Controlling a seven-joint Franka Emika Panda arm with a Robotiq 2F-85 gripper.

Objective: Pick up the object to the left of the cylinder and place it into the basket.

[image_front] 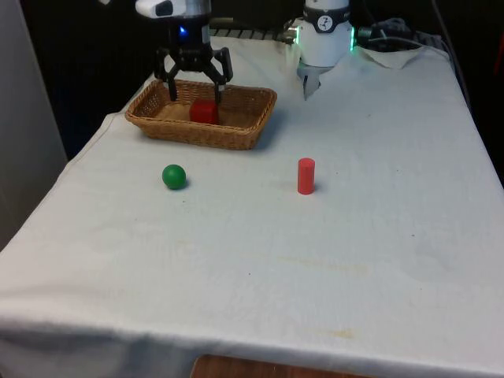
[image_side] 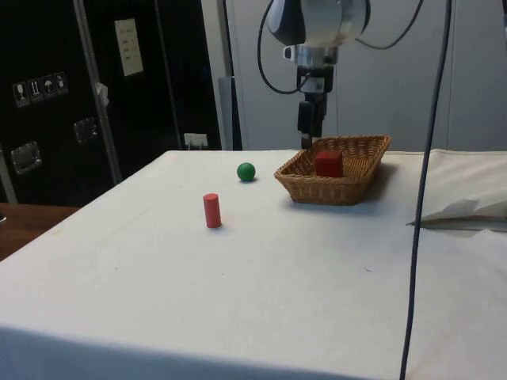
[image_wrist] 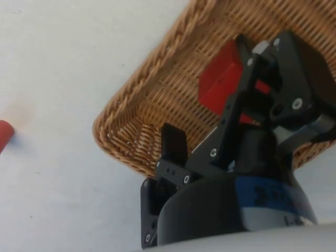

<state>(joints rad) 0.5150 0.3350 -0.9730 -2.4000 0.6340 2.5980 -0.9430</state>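
My gripper hangs open just above the wicker basket, with its fingers spread wide and nothing between them. A red cube lies inside the basket beneath the fingers; the side view shows the cube resting against the basket's floor. In the wrist view the cube sits on the weave between the two fingers. A green ball rests on the cloth in front of the basket. The red cylinder stands upright to the front view's right of the ball.
A crumpled fold of white cloth lies at the far right corner. A black cable hangs down in front of the side camera. Open cloth stretches from the ball and cylinder to the near table edge.
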